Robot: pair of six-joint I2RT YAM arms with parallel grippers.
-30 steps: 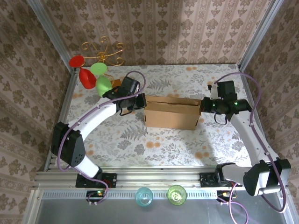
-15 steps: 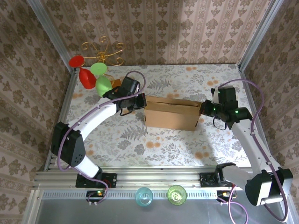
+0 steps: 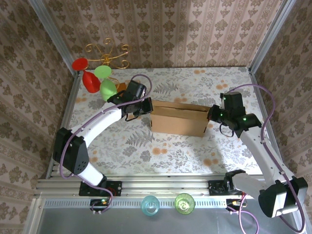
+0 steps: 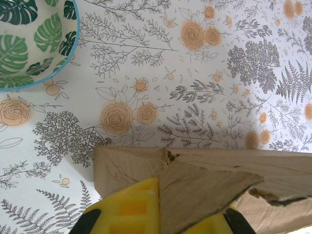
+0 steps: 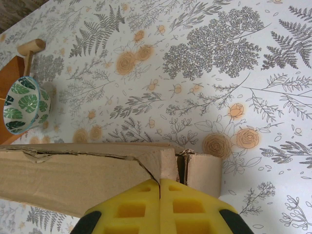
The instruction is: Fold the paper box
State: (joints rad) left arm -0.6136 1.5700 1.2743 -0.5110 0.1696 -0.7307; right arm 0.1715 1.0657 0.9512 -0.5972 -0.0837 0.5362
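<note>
Paper box [image 3: 178, 119] sits on floral worktop [image 3: 195, 151]. My left tool [image 4: 187, 200] is clamped on its end flap; my right tool [image 5: 160, 190] is clamped on the cardboard at the opposite end.

Left wrist camera: I look down on the tabletop [image 4: 161, 58], covered in a print of grey ferns and orange roses. Top left corner holds part of a bowl [image 4: 29, 44], white inside with green leaf motifs and a blue rim, well apart from the cardboard. The paper box [image 4: 278, 168] runs along the bottom of the frame, plain brown, its long edge reaching off to the right. The left end effector [image 4: 163, 214] sits at bottom centre, yellow pads [image 4: 122, 209] closed onto a triangular flap [image 4: 200, 192] of the box. I note a ragged tear in the cardboard at lower right.
</note>
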